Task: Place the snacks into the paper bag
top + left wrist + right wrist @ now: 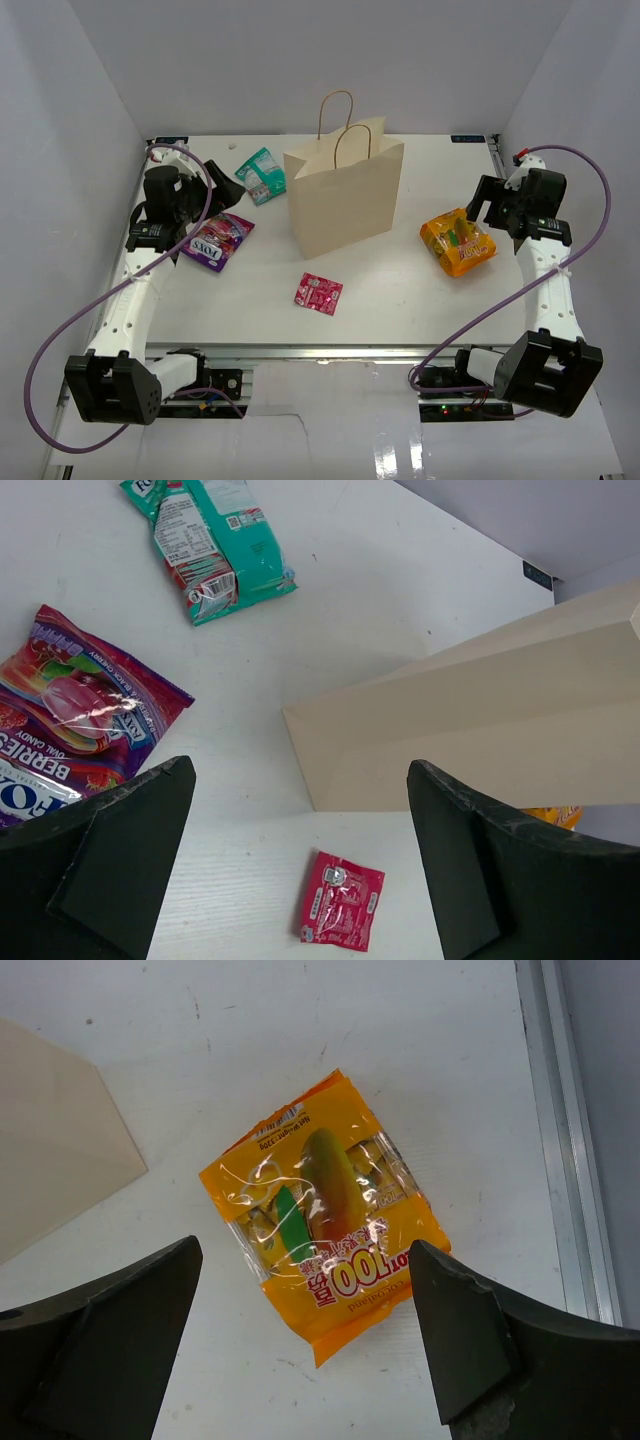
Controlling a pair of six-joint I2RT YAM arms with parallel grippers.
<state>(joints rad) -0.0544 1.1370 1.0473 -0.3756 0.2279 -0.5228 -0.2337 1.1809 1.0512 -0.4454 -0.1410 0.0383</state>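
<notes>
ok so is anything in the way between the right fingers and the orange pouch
Nothing visible is. The right fingers are open and point down at the orange-yellow pouch, which lies flat on the table. The paper bag stands apart, to the pouch's left.

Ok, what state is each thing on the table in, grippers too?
Tall tan kraft paper bag: upright, handles up.
Orange-yellow glossy pouch: lying flat, outside bag.
Purple packet with white lettering: flat, outside bag.
Teal-green packet: flat, outside bag.
Small pink-red packet: flat, outside bag.
Left gripper: open, empty.
Right gripper: open, empty.
</notes>
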